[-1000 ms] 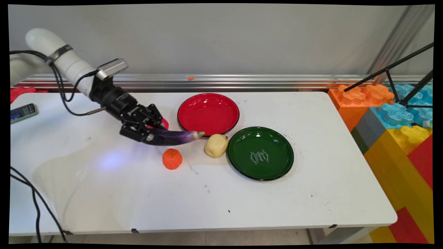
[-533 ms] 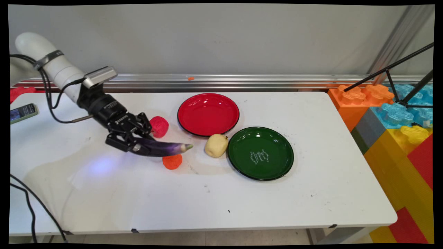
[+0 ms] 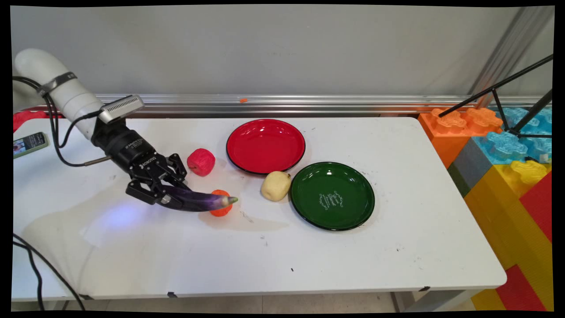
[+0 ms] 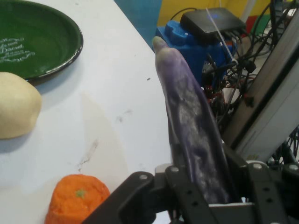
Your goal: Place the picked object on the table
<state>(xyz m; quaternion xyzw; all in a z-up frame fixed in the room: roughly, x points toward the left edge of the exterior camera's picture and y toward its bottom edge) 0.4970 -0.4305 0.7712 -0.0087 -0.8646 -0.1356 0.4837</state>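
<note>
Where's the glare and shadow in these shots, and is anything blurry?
Main view: glare streaks on the red plate; the eggplant held in the claw casts a soft shadow on the table. Hand view: the green plate and background clutter look soft.

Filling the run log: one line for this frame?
gripper: shut on eggplant | eggplant: off table, over orange | nearby: red fruit

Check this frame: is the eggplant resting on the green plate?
No. The eggplant is held in the pincer above the table, left of the green plate, which is bare.
</note>
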